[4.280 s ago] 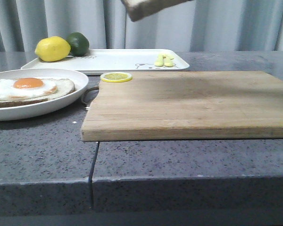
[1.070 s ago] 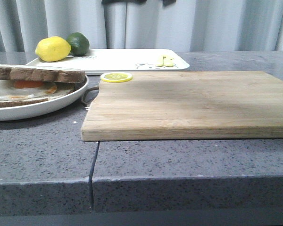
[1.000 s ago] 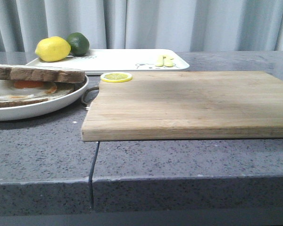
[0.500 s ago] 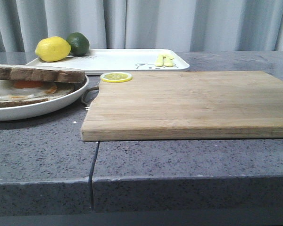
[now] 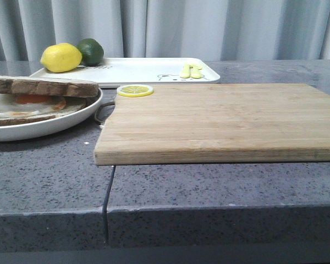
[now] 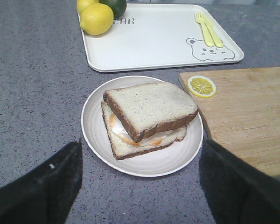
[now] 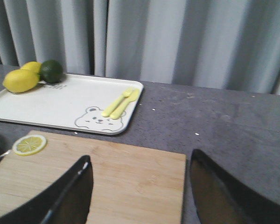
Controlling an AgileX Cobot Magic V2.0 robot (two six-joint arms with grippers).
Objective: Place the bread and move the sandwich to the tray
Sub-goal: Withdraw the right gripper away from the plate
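Only front and left wrist cams show bread [image 6: 154, 108] partly covering sandwich [image 6: 144, 135].

left tool [image 6: 140, 186]: all you get is two chunky black fingers [image 6: 42, 191], matte, kinda soft-edged, broad where they leave the picture

left tool marking: one tiny pale speck on one finger, could be a screw or a chip, can't tell

right tool [image 7: 140, 196]: same deal, two dark fingers [image 7: 67, 198], almost black, flat-sided

right tool finish: a bit glossier, with a thin light line down one finger's inner edge

cables, arm body: nothing visible in any view
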